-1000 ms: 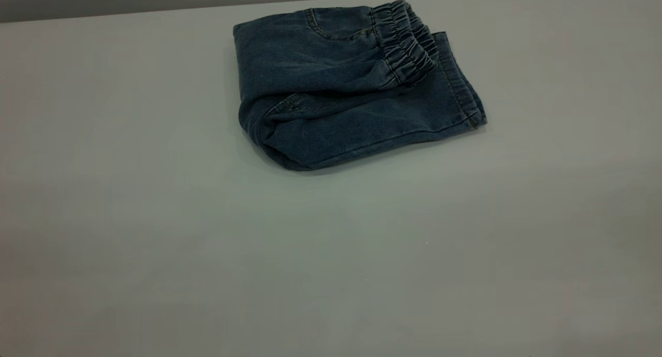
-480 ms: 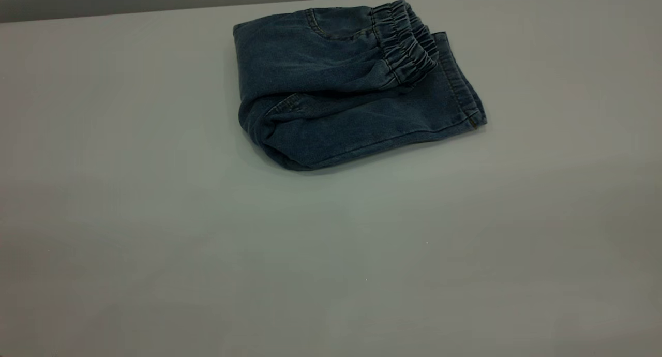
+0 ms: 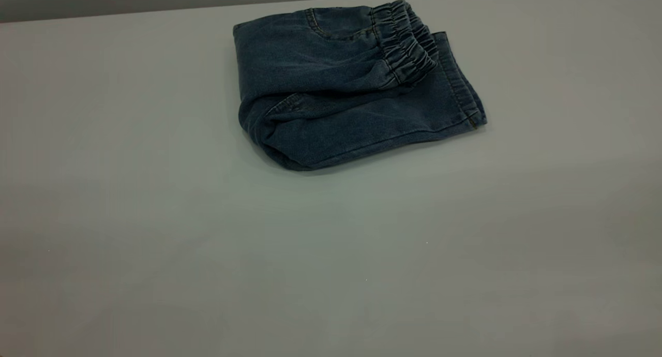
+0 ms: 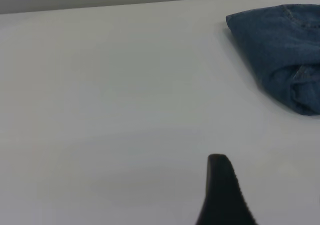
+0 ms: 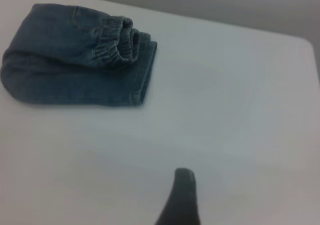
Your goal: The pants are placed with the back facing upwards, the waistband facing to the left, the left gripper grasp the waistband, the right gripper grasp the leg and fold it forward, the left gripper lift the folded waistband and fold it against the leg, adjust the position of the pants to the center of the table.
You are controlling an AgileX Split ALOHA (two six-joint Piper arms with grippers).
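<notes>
Looking across the table (image 3: 155,233), we see the pants (image 3: 341,93) folded into a compact bundle toward twelve o'clock, close to the far edge. The waistband (image 3: 406,49) lies doubled over on top, its gathers facing three o'clock, just short of the leg (image 3: 455,93) hem beneath. Any print or faded patches are tucked out of sight inside the fold. Neither arm enters the exterior view. Each wrist camera shows only one dark fingertip: the left gripper (image 4: 222,195) and the right gripper (image 5: 181,200) sit well apart from the denim, touching nothing. Whether either claw is spread or pressed together, we cannot tell.
</notes>
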